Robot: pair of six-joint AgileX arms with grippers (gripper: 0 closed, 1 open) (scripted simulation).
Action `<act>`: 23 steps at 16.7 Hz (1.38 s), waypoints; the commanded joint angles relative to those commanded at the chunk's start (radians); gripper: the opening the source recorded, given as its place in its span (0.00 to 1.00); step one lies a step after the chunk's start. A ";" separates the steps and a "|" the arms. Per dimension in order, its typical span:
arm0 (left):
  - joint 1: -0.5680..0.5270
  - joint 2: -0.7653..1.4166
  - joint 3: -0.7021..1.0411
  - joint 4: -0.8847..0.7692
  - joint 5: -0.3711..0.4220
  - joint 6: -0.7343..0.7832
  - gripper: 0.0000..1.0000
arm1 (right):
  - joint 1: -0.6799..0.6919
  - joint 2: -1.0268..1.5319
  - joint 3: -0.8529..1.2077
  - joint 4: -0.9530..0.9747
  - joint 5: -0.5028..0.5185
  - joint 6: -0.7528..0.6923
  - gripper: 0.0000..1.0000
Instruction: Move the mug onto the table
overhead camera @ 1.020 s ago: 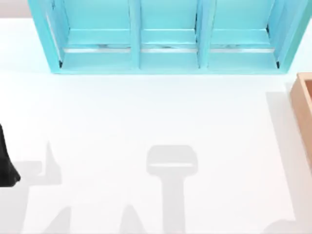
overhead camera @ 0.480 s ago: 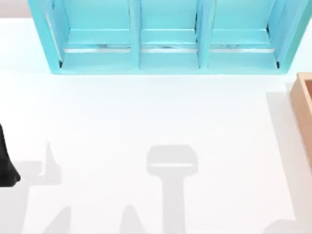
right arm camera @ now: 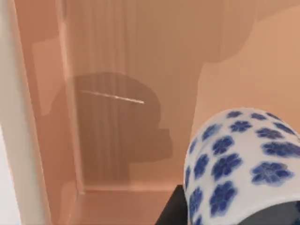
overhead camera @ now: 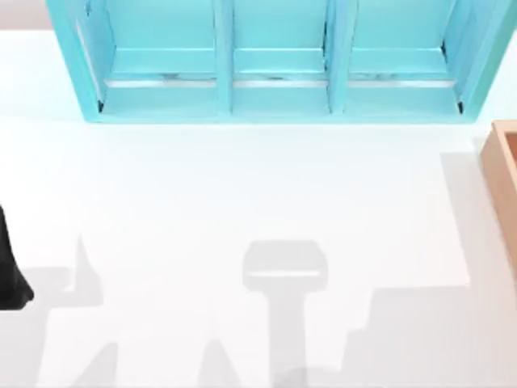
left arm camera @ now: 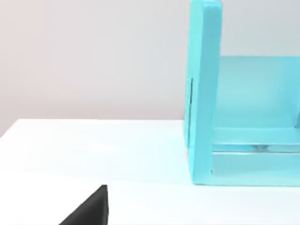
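Right wrist view has the mug (right arm camera: 243,159) at lower right, above the wooden box (right arm camera: 112,93) floor; whether either pincer is spread, I cannot tell.

The top view looks straight down on the plain white bench (overhead camera: 242,186), with the turquoise shelf unit (overhead camera: 275,65) along its far edge. The left wrist view sits low, facing level across that bench (left arm camera: 93,150) toward the same shelf unit's (left arm camera: 204,93) end. The right wrist view looks closely into the tan wooden box (right arm camera: 108,93).
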 joint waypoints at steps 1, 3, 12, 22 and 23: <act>0.000 0.000 0.000 0.000 0.000 0.000 1.00 | 0.050 -0.024 0.024 -0.050 0.000 0.050 0.00; 0.000 0.000 0.000 0.000 0.000 0.000 1.00 | 0.122 -0.068 0.063 -0.122 0.000 0.121 0.00; 0.000 0.000 0.000 0.000 0.000 0.000 1.00 | 0.177 -0.055 0.111 -0.171 -0.002 0.181 0.00; 0.000 0.000 0.000 0.000 0.000 0.000 1.00 | 0.594 0.498 0.827 -0.338 -0.002 0.603 0.00; 0.000 0.000 0.000 0.000 0.000 0.000 1.00 | 0.637 0.549 0.915 -0.352 -0.002 0.646 0.00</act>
